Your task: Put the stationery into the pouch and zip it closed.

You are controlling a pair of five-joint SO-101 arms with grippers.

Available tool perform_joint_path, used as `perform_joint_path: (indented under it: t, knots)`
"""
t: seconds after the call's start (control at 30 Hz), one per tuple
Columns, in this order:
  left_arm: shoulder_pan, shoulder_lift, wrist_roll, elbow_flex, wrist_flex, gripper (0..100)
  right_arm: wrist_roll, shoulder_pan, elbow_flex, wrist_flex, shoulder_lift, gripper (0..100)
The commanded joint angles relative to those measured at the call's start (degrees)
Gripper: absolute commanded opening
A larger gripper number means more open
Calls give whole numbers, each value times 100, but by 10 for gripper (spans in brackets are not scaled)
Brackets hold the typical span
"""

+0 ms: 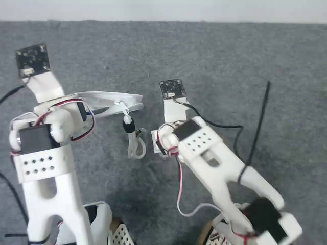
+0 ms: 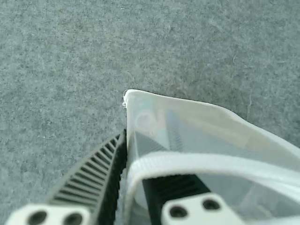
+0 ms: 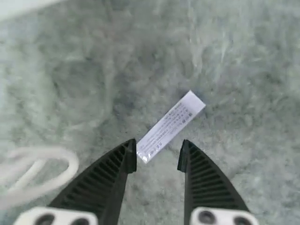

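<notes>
Left hand (image 2: 131,140) pinching pouch (image 2: 201,124), right hand (image 3: 158,149) spread

At the left of the surface (image 1: 230,61), the pouch (image 1: 122,98) extends rightward from the left gripper (image 2: 140,154), which is clamped on its end. The pouch's loop (image 1: 137,137) trails from its right end toward the front. Just right of the loop, a small strip (image 3: 171,124) lies on the surface below the right gripper (image 3: 158,145), its near end between the parted fingers.

White translucent pouch (image 2: 201,126), grey table (image 1: 230,56), black cable (image 1: 259,120)
</notes>
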Motion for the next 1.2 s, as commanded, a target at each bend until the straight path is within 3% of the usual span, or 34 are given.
perform_joint_path:
  t: [0.0, 0.5, 1.17]
  knots:
    - [-9, -18, 97, -57, -176, 12, -149, 321, -642, -57, 312, 148]
    - [-9, -9, 88, -48, -176, 12, -149, 462, -1407, -13, 1859, 147]
    - [-18, -44, 88, 101, -316, 12, -158, 462, -2989, 1886, 3152, 121]
